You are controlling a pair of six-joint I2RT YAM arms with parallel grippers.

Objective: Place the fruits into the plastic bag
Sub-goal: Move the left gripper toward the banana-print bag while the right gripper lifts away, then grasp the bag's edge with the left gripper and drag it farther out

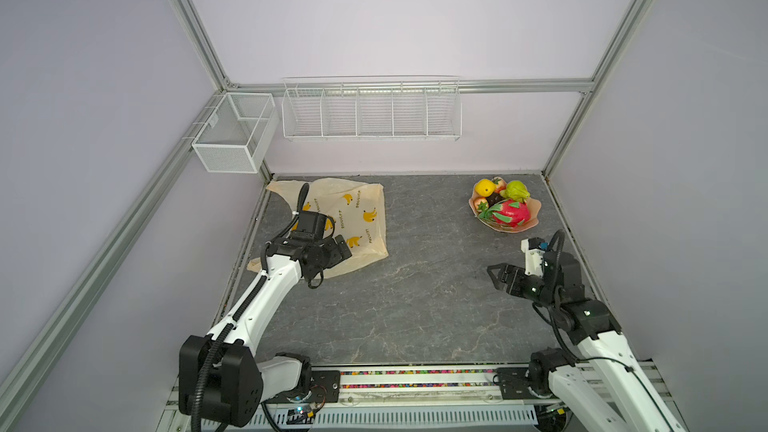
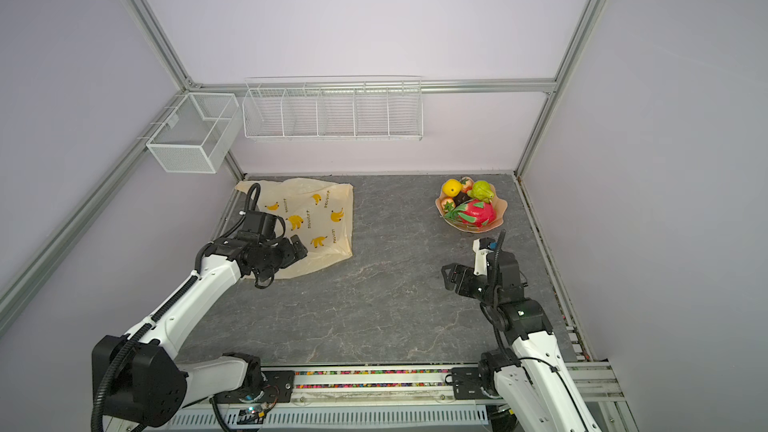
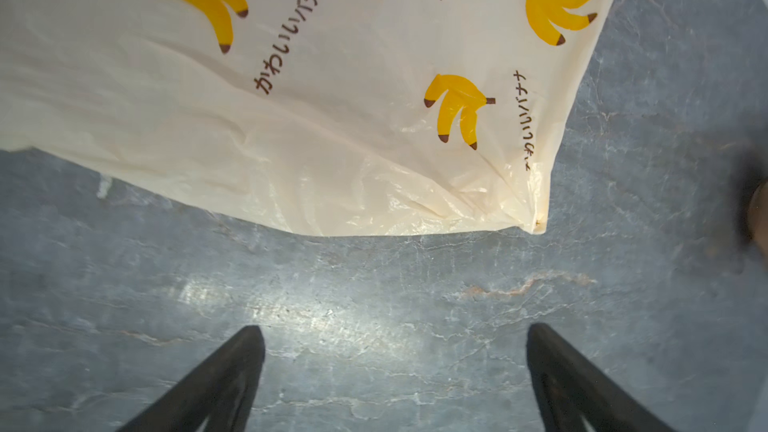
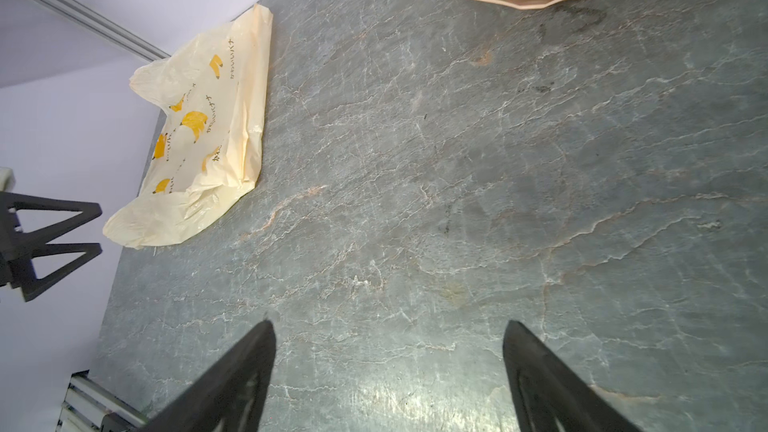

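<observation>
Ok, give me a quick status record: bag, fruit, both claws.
bag: plastic bag flat on the table, back left, looks empty
fruits: dragon fruit, yellow fruit, green fruit and others piled in the peach bowl, back right
left claw: open, empty, at the bag's near edge
right claw: open, empty, over bare table short of the bowl
bagged: none seen

Walls: plain pale lilac panels on three sides.
Frame: silver aluminium profiles run along the wall joints and up the corners.
Back wall: a white wire rack with five compartments hangs from the horizontal profile.
Left corner: a white mesh basket hooked on the side profile.
Tabletop: a dark grey stone-patterned slab with pale veins.
Front edge: an aluminium rail with strips of coloured dots.
Light: soft and even, with a pale sheen on the slab.
</observation>
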